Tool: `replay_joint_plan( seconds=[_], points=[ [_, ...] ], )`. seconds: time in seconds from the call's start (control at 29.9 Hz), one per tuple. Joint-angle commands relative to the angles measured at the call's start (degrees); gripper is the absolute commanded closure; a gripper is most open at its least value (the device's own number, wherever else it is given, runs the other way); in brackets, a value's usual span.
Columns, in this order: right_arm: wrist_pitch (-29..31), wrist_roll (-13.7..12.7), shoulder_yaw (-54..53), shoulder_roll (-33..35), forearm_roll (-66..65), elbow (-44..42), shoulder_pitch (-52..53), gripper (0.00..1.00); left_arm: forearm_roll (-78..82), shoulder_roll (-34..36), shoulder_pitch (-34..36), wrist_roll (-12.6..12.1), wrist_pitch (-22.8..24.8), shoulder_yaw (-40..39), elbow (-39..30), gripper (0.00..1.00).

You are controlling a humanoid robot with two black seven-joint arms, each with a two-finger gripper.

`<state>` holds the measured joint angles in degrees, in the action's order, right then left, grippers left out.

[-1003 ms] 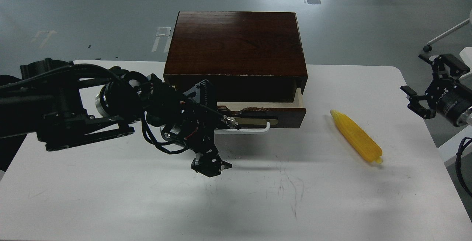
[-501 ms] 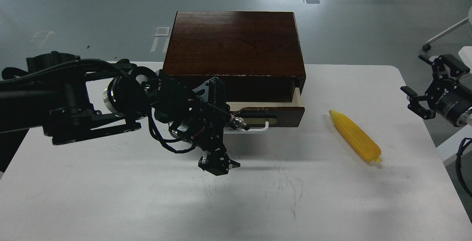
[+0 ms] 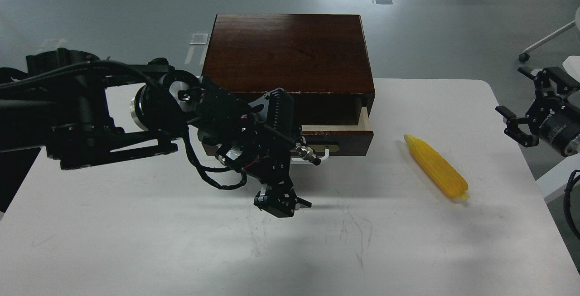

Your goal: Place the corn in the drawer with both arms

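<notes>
A dark wooden box stands at the far side of the white table. Its drawer is pulled out a little, showing a strip of pale wood inside. The left gripper sits in front of the box, over the left part of the drawer front, hiding most of the white handle; its finger gap is unclear. The corn lies flat on the table to the right of the box, apart from it. Farther right of the box, the right gripper hangs with fingers spread, holding nothing.
</notes>
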<state>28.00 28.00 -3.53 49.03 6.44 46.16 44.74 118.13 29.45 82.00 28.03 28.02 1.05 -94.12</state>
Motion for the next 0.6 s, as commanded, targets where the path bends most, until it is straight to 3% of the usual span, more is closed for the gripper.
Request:
replay_joint_plan(
  seconds=[0.0, 0.2, 0.37, 0.57],
  points=[
    [0.0, 0.0, -0.2, 0.0, 0.0, 0.0, 0.0, 0.00, -6.0, 2.6, 0.3, 0.0, 0.0, -5.3, -1.6, 0.01],
    [0.0, 0.0, -0.3, 0.0, 0.0, 0.0, 0.0, 0.00, -24.5, 9.6, -2.1, 0.0, 0.0, -13.3, -0.2, 0.01],
    [0.0, 0.0, -0.3, -0.1, 0.0, 0.0, 0.0, 0.00, -44.7, 17.1, -7.7, 0.0, 0.0, -13.6, 2.8, 0.01],
    [0.0, 0.0, -0.6, -0.1, 0.0, 0.0, 0.0, 0.00, -70.4, 25.7, -20.5, 0.0, -9.1, -13.7, 4.2, 0.01]
  ],
)
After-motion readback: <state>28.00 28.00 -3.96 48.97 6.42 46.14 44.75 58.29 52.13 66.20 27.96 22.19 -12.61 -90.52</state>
